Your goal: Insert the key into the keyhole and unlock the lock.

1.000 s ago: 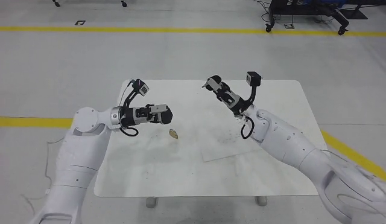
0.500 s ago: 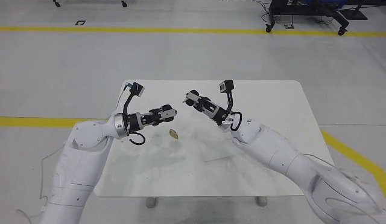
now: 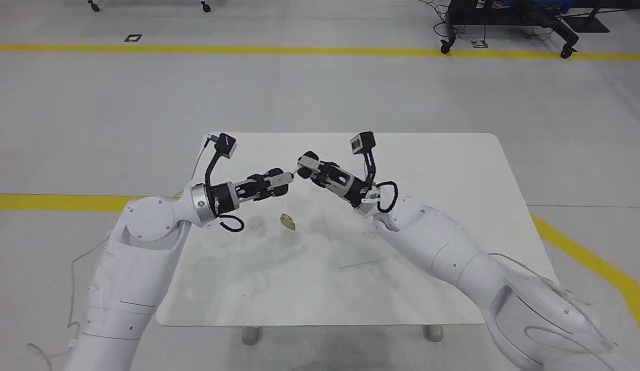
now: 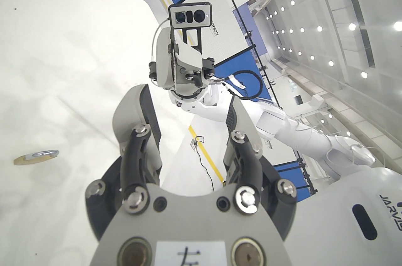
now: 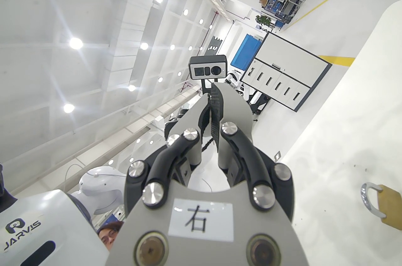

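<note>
- Both arms have swung inward over the last second. The left gripper (image 3: 285, 180) and right gripper (image 3: 303, 162) were well apart and are now almost tip to tip. The padlock (image 3: 288, 222) has not moved.
- The padlock has a brass body and a silver shackle. It lies flat on the white table (image 3: 450, 181), left of the table's middle, on the robot's side of the two grippers, and nothing touches it.
- The left arm is stretched out roughly level above the table, pointing at the right gripper. Its jaws are wide apart with nothing between them.
- The right arm is bent in from the right side, with its wrist raised off the table and its tip aimed at the left gripper. Its fingers are pressed together; I cannot tell whether a key is pinched between them.
</note>
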Robot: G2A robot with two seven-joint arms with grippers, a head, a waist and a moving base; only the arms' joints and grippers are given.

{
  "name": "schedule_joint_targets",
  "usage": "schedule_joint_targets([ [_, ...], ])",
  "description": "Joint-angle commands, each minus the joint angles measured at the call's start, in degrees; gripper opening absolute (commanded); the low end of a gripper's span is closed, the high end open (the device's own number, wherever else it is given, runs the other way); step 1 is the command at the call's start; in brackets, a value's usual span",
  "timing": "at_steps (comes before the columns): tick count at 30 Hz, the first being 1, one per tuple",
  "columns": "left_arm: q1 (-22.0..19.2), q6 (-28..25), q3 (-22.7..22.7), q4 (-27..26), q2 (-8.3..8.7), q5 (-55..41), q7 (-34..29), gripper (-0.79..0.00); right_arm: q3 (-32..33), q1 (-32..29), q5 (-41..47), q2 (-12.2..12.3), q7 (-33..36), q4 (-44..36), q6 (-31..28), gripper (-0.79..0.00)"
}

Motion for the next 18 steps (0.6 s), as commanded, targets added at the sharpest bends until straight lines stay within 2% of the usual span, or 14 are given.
schedule_joint_targets([
  [1,0.0,0.3,0.4,0.1,-0.01,-1.1,-0.3,-0.345,0.4,-0.1,-0.5,-0.6,0.4,0.7,-0.1,-0.785],
  [3,-0.1,0.3,0.5,0.3,0.03,-1.5,-0.5,-0.403,0.7,-0.2,-0.9,-1.2,0.8,1.3,0.1,-0.785],
  [6,-0.3,0.3,0.8,0.4,0.09,-1.2,-0.2,-0.44,1.3,-0.2,-1.3,-2.1,1.3,2.2,0.1,-0.785],
  [18,-0.3,2.0,1.3,0.5,0.4,-0.2,1.8,-0.542,4.2,-0.8,-3.2,-4.4,3.6,5.4,-0.7,-0.785],
])
